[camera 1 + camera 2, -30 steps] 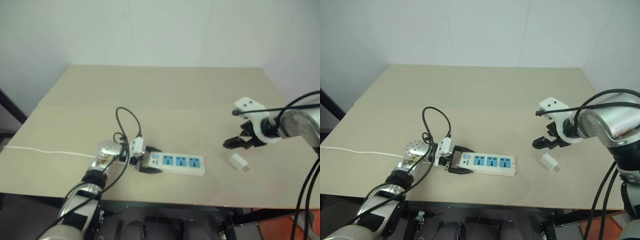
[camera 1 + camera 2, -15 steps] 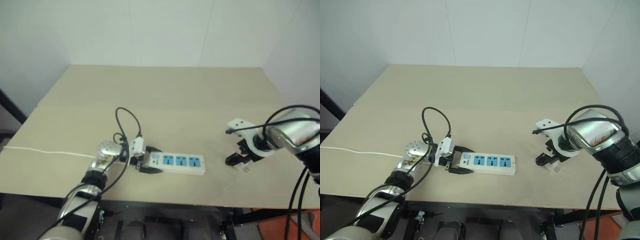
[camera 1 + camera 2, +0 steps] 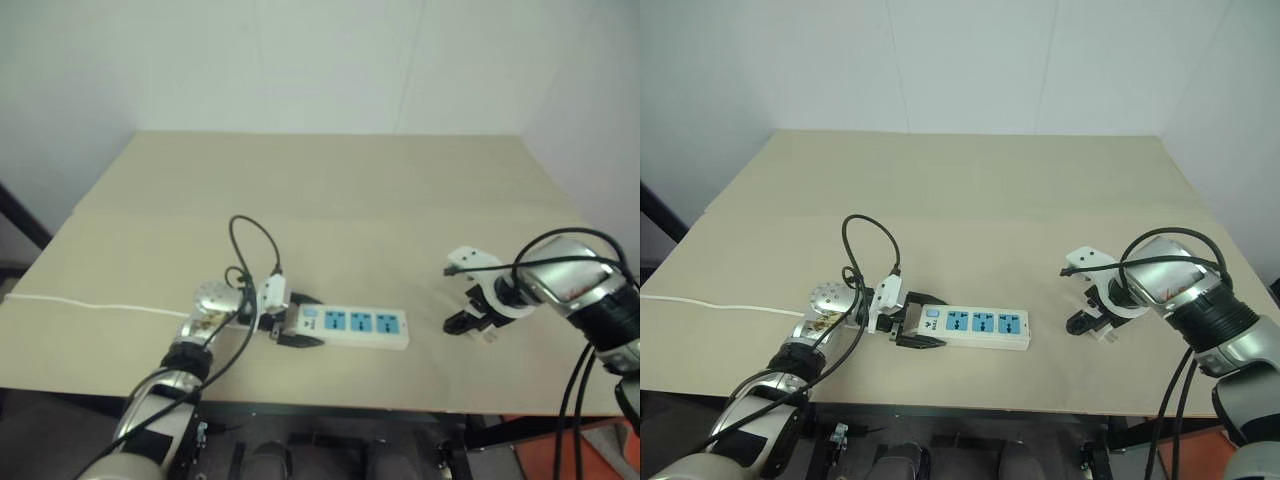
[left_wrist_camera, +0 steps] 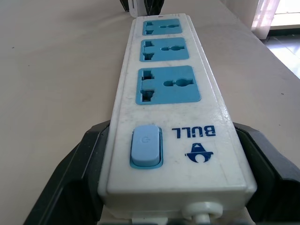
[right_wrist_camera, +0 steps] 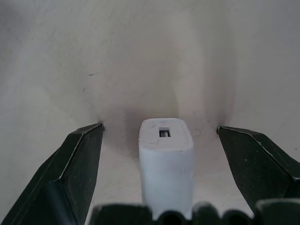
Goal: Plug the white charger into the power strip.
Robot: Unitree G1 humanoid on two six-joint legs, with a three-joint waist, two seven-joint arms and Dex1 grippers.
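Pale beige, matte flat surface (image 3: 330,190) spans the frame's middle; a faint seam crosses it left to right in the upper half. Plain white wall (image 3: 300,60) fills the top. Dark frame bar (image 3: 22,215) at left edge. Orange-red floor patch (image 3: 600,450) lower right corner.

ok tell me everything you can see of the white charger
The small white boxy plastic charger has rounded edges and a small rectangular port in the end facing the right wrist camera. It lies on the beige tabletop, right of the power strip, between the right pincer's open black fingers, which don't touch it.
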